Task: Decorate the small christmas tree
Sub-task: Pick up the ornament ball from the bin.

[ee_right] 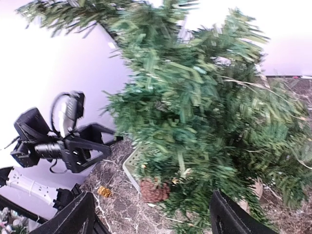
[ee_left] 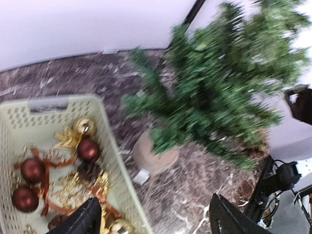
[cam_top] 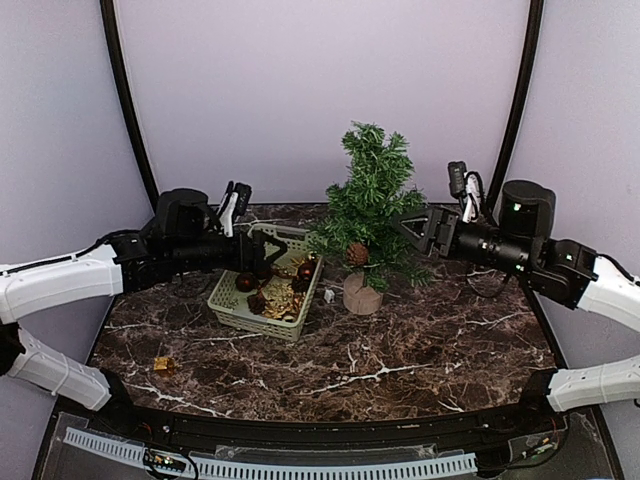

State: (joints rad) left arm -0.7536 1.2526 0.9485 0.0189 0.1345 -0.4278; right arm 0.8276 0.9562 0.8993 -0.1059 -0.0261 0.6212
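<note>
Green small christmas tree between left end effector and right end effector, both with fingers apart

Left arm: white shell links, black joints.
Right arm: same white and black, with green lights on the housings behind the wrist.
Cables: black loops behind the fingers.
Fingers: matte black, angular.

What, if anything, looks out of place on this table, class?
One small gold ornament lies alone on the marble table near its front left corner, well apart from the basket that holds the other ornaments. It looks dropped or strayed.
</note>
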